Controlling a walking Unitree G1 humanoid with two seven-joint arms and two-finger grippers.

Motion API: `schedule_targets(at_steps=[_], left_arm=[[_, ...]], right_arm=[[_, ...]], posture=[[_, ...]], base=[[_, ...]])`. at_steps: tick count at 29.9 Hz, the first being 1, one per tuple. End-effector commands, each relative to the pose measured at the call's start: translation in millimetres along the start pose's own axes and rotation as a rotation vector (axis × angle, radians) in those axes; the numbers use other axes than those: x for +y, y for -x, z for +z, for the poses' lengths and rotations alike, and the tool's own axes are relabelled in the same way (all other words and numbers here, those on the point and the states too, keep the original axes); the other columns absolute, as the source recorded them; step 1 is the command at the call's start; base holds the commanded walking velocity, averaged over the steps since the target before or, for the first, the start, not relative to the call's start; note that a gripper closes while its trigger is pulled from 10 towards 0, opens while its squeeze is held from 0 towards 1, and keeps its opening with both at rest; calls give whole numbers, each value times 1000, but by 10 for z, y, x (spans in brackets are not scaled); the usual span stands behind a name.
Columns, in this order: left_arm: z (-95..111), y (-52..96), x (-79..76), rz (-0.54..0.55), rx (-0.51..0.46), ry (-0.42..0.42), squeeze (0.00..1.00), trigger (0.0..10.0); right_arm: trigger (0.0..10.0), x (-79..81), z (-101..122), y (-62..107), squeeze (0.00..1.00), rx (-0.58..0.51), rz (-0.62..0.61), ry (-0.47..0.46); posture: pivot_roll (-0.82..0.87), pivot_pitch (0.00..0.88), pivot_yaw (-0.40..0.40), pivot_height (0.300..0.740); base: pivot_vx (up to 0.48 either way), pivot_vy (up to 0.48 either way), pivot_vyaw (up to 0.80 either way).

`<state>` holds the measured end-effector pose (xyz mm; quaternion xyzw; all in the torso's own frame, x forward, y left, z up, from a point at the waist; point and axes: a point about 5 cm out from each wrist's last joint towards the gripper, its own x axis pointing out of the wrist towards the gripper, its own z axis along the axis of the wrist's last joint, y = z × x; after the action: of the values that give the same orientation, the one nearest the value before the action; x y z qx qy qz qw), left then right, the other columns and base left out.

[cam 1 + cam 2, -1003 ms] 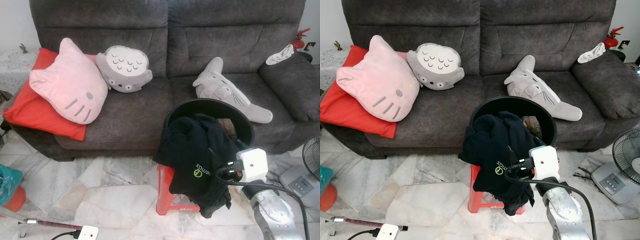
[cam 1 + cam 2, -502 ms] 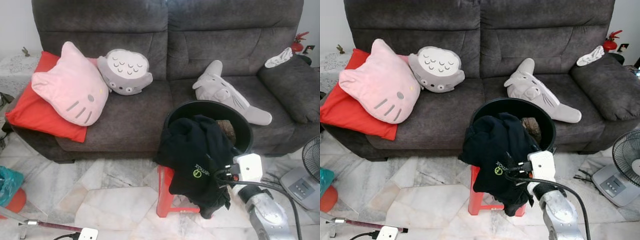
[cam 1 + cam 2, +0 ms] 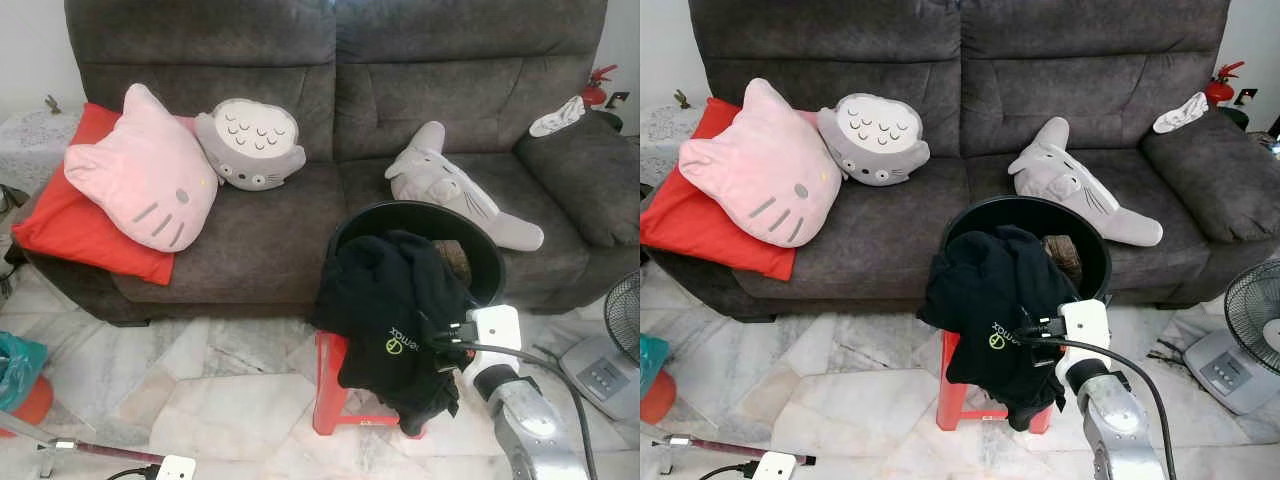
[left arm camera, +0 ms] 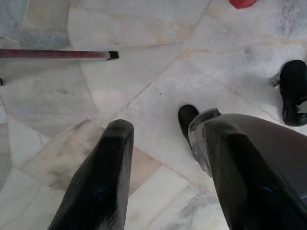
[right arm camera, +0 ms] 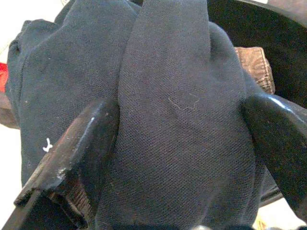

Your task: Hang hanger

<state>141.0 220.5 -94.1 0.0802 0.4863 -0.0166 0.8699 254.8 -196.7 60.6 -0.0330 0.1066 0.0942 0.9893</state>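
A black garment (image 3: pixel 385 310) with a green logo is draped over the rim of a round black basket (image 3: pixel 487 250), which stands on a red stool (image 3: pixel 330 390) in front of the sofa. My right gripper (image 5: pixel 180 105) is pushed into the garment's right side, open, with a thick fold of black cloth between its two fingers (image 5: pixel 81 143). A brown cloth (image 5: pixel 252 67) lies inside the basket behind the fold. In the eye views the white wrist block (image 3: pixel 495 328) sits against the garment. My left gripper (image 4: pixel 163 127) hangs open over the marble floor.
A grey sofa (image 3: pixel 330 60) holds a pink cat cushion (image 3: pixel 140 180), a red pillow (image 3: pixel 60 225) and two grey plush toys. A fan (image 3: pixel 1255 330) stands at the right. A dark red rod (image 3: pixel 100 452) lies on the floor at lower left, near my white left wrist block.
My right arm has edged a little leftward, into the black garment. The camera view shifted slightly. The left arm stays hanging.
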Motion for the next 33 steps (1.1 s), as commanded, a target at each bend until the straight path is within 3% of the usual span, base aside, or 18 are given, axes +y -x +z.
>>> schedule_targets(at_steps=[1, 4, 5, 6, 7, 8, 33], left_arm=[[-42, 11, 30, 4, 19, -15, 0, 10000], [-45, 12, 32, 5, 19, -14, 0, 10000], [-46, 13, 31, 5, 19, -13, 0, 10000], [-47, 13, 29, 4, 19, -15, 0, 10000], [-47, 13, 29, 4, 19, -15, 0, 10000], [-46, 13, 28, 0, 19, -19, 0, 10000], [-43, 12, 38, 1, 22, -25, 0, 10000]], right_arm=[[10000, 55, 5, -19, 0, -7, 31, -14], [10000, 105, 10, -36, 0, -6, 46, -6], [5176, 103, -2, -37, 0, -2, 45, -8], [3176, 96, -14, -37, 0, 0, 42, -3], [3176, 96, -14, -37, 0, 0, 42, -3], [0, 92, -31, -34, 0, 10, 40, 3], [0, -43, -95, -39, 0, 52, -66, 19]], posture=[[-109, 23, 36, 740], [-106, 26, 34, 740], [-105, 26, 33, 740], [-103, 26, 33, 740], [-103, 26, 33, 740], [-101, 31, 35, 740], [-96, 35, 41, 740]], base=[[0, 0, 0], [0, 0, 0], [0, 0, 0], [0, 0, 0], [0, 0, 0], [0, 0, 0], [0, 0, 0]])
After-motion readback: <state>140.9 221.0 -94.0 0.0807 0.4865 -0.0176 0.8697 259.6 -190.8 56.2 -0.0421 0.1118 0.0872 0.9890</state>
